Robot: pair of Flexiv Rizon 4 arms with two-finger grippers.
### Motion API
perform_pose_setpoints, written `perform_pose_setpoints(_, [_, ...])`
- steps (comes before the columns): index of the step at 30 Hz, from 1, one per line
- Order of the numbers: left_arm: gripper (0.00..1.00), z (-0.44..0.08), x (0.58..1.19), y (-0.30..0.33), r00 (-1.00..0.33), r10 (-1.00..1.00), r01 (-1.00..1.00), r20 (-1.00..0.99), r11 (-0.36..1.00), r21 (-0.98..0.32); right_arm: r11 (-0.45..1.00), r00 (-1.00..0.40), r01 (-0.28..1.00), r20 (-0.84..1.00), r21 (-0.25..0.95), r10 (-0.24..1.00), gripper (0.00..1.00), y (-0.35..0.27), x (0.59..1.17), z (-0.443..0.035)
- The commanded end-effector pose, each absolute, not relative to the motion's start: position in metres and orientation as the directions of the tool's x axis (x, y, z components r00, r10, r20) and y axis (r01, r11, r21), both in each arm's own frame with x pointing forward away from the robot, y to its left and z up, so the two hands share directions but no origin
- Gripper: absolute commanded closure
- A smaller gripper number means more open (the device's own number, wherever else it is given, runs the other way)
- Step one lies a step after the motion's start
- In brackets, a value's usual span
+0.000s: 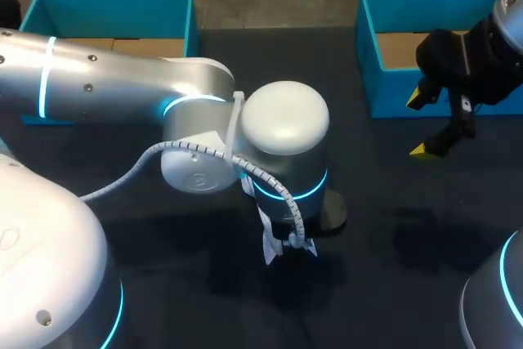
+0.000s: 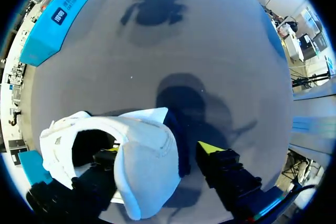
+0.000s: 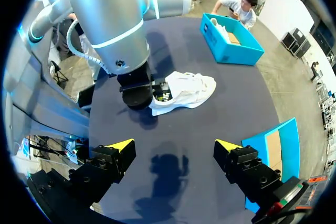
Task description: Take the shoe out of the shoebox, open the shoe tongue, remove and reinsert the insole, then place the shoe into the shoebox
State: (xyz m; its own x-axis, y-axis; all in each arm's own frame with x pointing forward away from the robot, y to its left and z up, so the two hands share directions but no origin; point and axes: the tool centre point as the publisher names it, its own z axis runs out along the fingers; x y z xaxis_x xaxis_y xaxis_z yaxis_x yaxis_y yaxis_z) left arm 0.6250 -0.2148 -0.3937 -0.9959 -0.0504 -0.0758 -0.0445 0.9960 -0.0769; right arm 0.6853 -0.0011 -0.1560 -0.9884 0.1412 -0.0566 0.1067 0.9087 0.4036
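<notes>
left wrist view: one finger in the shoe mouth, tongue not yet gripped

the shoe (image 2: 63,140) is out of the box, lying on the dark table (image 1: 392,226) near its middle, well apart from both blue boxes: the left shoebox (image 1: 110,7) and the right shoebox (image 1: 369,63). my left gripper (image 2: 157,151) is spread wide. one finger sits inside the opening and the other is outside the white upper and looks just clear of it, so it straddles the flap but holds nothing. my right gripper (image 3: 174,145) hangs wide open and empty above bare table, near the right shoebox.

my read is that this is the tongue-opening step. to do it well:
- close only on the tongue flap, not the side wall or laces
- pinch low enough that the soft fabric doesn't slip out
- peel it toward the toe slowly, since the shoe is light and will likely drag
- bring the right gripper over to pin the heel first

whether that flap is tongue or collar i can't tell from here.
</notes>
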Motion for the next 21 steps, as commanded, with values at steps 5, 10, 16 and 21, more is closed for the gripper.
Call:
perform_pose_setpoints(5, [0.51,-0.3912,0.6228,-0.2136,-0.998,-0.040,-0.035,-0.055,0.996,-0.086,0.910,-0.989,0.107,-0.052,0.400,0.139,0.00,0.0007,0.6884,-0.1562])
perform_pose_setpoints(10, [0.55,-0.3932,0.6236,-0.2110,-0.998,-0.042,-0.039,-0.036,0.996,-0.086,0.910,-0.989,0.107,-0.052,0.400,0.139,0.00,0.0007,0.6884,-0.1562])
perform_pose_setpoints(16, [0.75,-0.3957,0.6296,-0.2071,-0.999,-0.048,-0.049,0.005,0.995,-0.091,0.910,-0.989,0.107,-0.052,0.400,0.139,0.00,0.0007,0.6884,-0.1562])
perform_pose_setpoints(21, [1.00,-0.3927,0.6294,-0.2056,-0.999,-0.038,-0.040,0.027,0.996,-0.084,0.910,-0.989,0.107,-0.052,0.400,0.139,0.00,0.0007,0.6884,-0.1562])
